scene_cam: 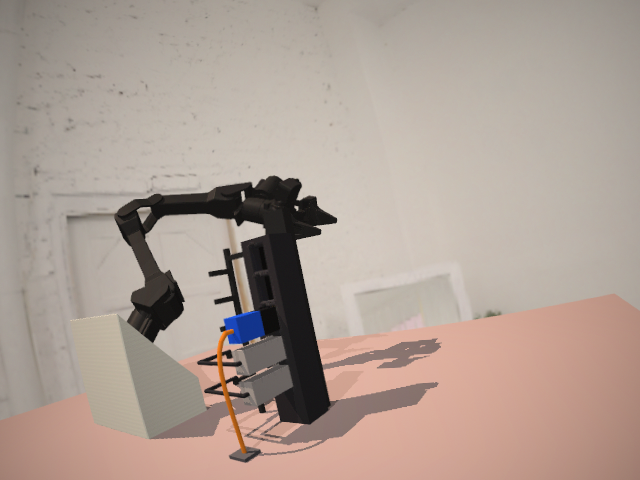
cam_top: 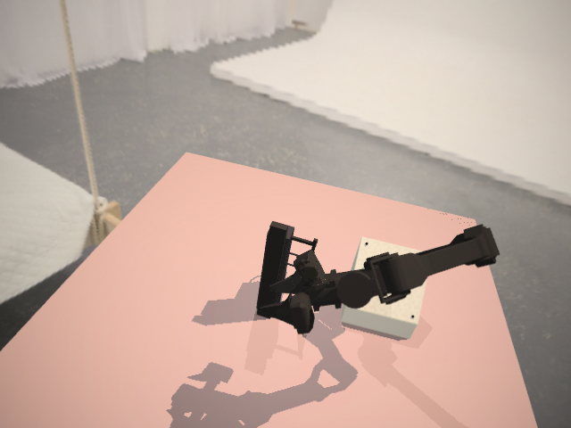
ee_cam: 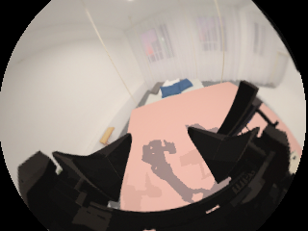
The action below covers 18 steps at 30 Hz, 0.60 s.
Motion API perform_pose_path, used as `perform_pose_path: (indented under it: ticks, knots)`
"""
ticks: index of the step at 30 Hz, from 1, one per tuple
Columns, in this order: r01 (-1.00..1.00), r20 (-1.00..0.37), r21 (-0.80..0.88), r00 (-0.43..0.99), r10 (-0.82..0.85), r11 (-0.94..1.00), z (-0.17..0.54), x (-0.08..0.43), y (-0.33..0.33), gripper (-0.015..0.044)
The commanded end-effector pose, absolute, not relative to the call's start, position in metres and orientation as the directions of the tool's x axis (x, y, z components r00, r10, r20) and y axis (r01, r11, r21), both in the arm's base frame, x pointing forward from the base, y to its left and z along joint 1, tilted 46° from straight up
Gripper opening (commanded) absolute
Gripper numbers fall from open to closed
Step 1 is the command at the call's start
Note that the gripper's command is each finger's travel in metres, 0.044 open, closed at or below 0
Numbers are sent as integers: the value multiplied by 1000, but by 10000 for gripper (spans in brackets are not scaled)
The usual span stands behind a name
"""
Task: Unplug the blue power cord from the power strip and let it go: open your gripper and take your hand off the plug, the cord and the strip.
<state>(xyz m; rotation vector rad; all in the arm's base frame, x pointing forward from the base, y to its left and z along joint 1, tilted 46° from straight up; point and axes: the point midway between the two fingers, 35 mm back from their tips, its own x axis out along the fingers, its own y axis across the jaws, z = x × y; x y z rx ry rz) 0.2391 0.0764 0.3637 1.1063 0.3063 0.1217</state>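
The power strip (cam_top: 273,258) (scene_cam: 306,335) (ee_cam: 243,101) is a tall black bar standing upright on the pink table. The blue plug (scene_cam: 245,327) sits at its side in the exterior view, level with a lower-middle slot. A black part shows between the blue body and the strip; I cannot tell how deep the plug sits. An orange cord (scene_cam: 222,367) hangs from it to a small dark plate (scene_cam: 244,454) on the table. My gripper (cam_top: 264,299) (scene_cam: 328,226) (ee_cam: 161,133) is wide open and empty, high near the strip's top, well above the plug. The plug is hidden in the other views.
Two grey plugs (scene_cam: 260,353) (scene_cam: 267,384) with black loops sit in the strip below the blue one. A thin black bar with pegs (scene_cam: 231,281) runs beside the strip. A pale block (cam_top: 383,314) (scene_cam: 103,361) stands on the table (cam_top: 161,239) (scene_cam: 465,392) under the arm.
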Motion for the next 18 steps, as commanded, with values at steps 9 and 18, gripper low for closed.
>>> perform_pose_path:
  ticks: [9, 18]
  knots:
    - [175, -290, 826, 947, 139, 535, 348, 276, 47, 164]
    - [523, -533, 755, 841, -95, 395, 295, 320, -51, 160]
